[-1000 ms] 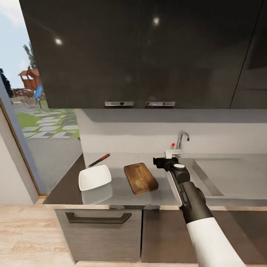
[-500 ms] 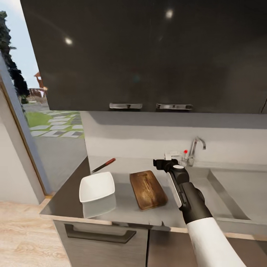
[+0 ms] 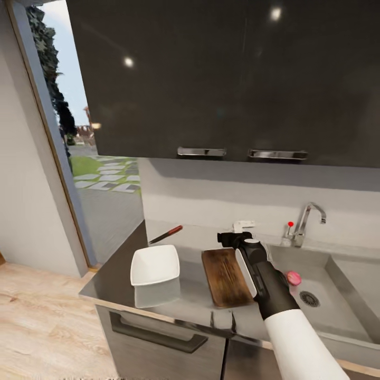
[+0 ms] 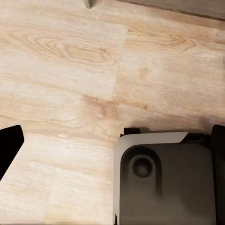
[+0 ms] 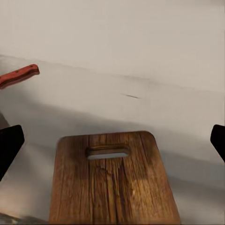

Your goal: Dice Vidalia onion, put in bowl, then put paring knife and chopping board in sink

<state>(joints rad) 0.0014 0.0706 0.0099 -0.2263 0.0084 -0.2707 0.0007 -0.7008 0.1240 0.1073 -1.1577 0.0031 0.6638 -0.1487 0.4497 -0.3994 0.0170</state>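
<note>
Since a second ago the head camera has swung left, so the whole scene has slid right in the head view, and the onion [image 3: 293, 277] now shows. It is a small pink bulb lying in the sink [image 3: 338, 322], just left of the dark drain [image 3: 310, 299] and partly behind the right arm.

Left of the sink, the board [image 3: 227, 276] lies flat on the table [image 3: 195, 301], its long side running near to far. In the right wrist view the board [image 5: 114, 180] shows a slot handle at its far end. The white bowl [image 3: 155, 265] sits left of the board, apart from it. The knife [image 3: 165, 235] lies far of the bowl, close to the wall, red handle to the right; the right wrist view catches that handle [image 5: 18, 76].

The right claw [image 3: 230, 240] hovers over the far end of the board, its fingers [image 5: 10, 144] spread wide and holding nothing. The left claw [image 4: 112, 154] points down at the wood floor [image 4: 70, 70]; one dark finger [image 4: 9, 145] shows at the edge of the left wrist view, and I cannot tell how far it is spread.

The faucet [image 3: 305, 221] stands at the far rim of the sink, with a small red knob [image 3: 290, 225] beside it. Dark cabinets [image 3: 227, 79] hang above.
</note>
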